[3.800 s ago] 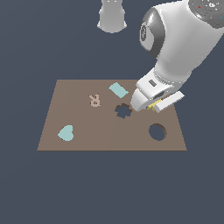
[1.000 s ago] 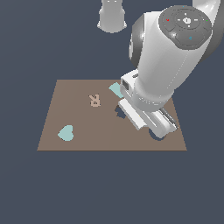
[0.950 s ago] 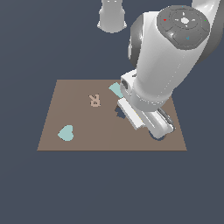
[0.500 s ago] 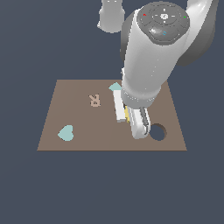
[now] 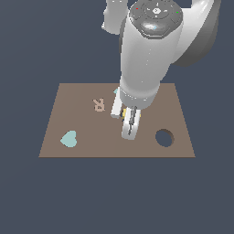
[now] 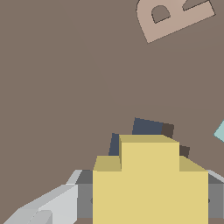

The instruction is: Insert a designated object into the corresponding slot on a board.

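The yellow piece (image 6: pixel 148 183) with its stepped, cross-like outline is clamped in my gripper (image 6: pixel 148 199), whose grey fingers (image 6: pixel 83 197) press on both its sides. Just beyond the piece's edge, the dark slot (image 6: pixel 146 129) peeks out of the brown board (image 6: pixel 65 87); most of the slot is covered by the piece. In the exterior view my gripper (image 5: pixel 129 124) hangs low over the board (image 5: pixel 82 128) near its middle, a sliver of yellow piece (image 5: pixel 124 114) shows beside the fingers, and the arm hides the slot.
A tan letter R (image 5: pixel 98 104) (image 6: pixel 168 17) lies on the board. A pale teal heart (image 5: pixel 69 139) sits toward the exterior view's left, a round dark hole (image 5: pixel 164 137) toward its right. A teal corner (image 6: pixel 220 131) shows by the slot.
The arm has swung toward the exterior view's left, carrying the yellow piece from near the round hole to the board's middle, over where the slot was seen. The wrist has turned.
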`<state>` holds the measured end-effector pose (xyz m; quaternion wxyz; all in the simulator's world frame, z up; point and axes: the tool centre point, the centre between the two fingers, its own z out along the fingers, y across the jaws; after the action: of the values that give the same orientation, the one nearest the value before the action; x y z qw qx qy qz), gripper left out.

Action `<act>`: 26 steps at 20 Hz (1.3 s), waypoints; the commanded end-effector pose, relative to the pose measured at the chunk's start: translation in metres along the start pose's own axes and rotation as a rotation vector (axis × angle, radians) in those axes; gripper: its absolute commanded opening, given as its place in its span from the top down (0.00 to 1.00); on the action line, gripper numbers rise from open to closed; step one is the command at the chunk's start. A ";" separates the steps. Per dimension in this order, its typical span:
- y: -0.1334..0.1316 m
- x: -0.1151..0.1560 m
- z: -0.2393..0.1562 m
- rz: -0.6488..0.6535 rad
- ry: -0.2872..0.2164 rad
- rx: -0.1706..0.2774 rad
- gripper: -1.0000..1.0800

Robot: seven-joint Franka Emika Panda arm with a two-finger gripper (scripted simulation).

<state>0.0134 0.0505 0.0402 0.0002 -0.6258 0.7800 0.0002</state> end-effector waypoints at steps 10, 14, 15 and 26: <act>0.008 0.008 -0.001 0.179 0.000 0.000 1.00; 0.008 0.009 -0.001 0.188 0.000 0.000 1.00; 0.008 0.008 -0.001 0.187 0.000 0.000 1.00; 0.008 0.008 0.009 0.180 -0.001 0.000 1.00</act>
<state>0.0036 0.0440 0.0321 0.0000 -0.5529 0.8333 0.0007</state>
